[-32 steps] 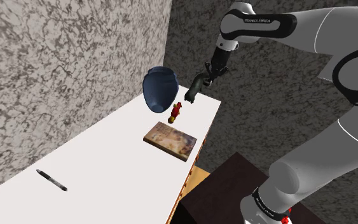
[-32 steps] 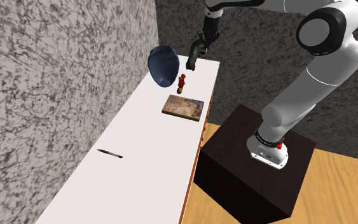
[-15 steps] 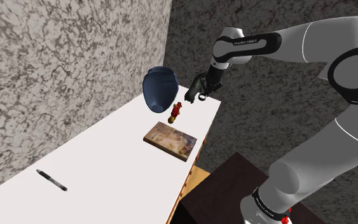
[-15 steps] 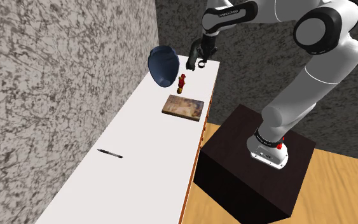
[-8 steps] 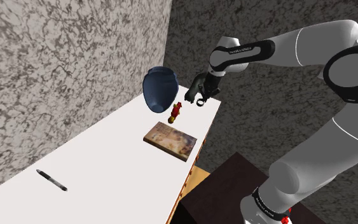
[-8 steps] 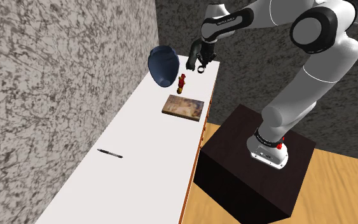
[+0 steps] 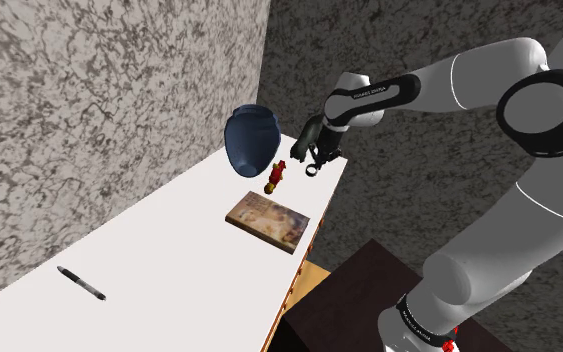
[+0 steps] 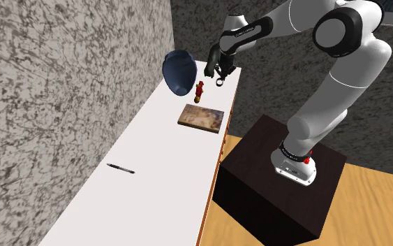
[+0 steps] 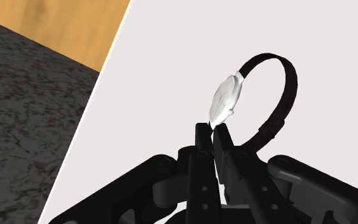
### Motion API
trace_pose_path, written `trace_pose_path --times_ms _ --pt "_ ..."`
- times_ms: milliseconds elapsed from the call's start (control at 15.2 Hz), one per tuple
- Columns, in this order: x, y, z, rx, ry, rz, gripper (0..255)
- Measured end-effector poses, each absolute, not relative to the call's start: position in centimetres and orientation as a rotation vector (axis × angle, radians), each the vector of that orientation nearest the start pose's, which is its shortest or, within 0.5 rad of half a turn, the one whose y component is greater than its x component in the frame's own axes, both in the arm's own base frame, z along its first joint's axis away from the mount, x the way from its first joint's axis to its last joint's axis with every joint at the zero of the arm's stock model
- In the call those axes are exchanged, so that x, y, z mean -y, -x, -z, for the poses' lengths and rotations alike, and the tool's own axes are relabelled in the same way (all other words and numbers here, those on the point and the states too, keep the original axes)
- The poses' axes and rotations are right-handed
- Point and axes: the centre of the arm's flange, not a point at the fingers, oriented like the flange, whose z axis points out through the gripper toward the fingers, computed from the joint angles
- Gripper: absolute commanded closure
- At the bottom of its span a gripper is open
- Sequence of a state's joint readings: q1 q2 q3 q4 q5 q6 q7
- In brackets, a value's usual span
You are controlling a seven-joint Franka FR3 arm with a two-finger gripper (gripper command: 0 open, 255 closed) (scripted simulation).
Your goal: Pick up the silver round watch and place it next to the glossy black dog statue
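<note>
My gripper [image 9: 211, 132] is shut on the watch [image 9: 226, 100], pinching it at the lower edge of its silver round face. The dark strap [image 9: 279, 95] loops out beyond the face. In the shoulder view the gripper [image 7: 312, 160] holds the watch [image 7: 313, 169] just above the white table's far end, near its right edge. The second exterior view shows the gripper [image 8: 216, 74] and the watch [image 8: 219, 81] there too. A glossy dark blue rounded object [image 7: 250, 140] stands close by on the shoulder view's left, with a small red and yellow figure [image 7: 278, 175] between them.
A flat book [image 7: 268, 220] with a brown cover lies on the white table [image 7: 169, 260] nearer the stand. A black pen [image 7: 80, 284] lies far down the table. Speckled grey walls [image 7: 89, 90] run along the table's far side and behind its end. The dark stand [image 8: 278, 189] sits on a wooden floor.
The arm has folded down and the gripper has sunk toward the table's far end, moving slightly to the shoulder view's left with the watch in it. Nothing else moved.
</note>
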State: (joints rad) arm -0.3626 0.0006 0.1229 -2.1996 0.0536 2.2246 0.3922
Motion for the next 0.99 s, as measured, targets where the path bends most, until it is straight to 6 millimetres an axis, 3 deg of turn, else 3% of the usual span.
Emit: trace_pose_path --times_ms 330,792,858,990 --pt "12.5 -51.6 -35.8 -1.01 2.927 0.033 255" --pt "12.5 -51.6 -35.3 -1.009 2.927 0.033 255" --pt "12.5 -51.6 -35.3 -1.009 2.927 0.033 0" --pt "12.5 -51.6 -35.3 -1.009 2.927 0.033 0"
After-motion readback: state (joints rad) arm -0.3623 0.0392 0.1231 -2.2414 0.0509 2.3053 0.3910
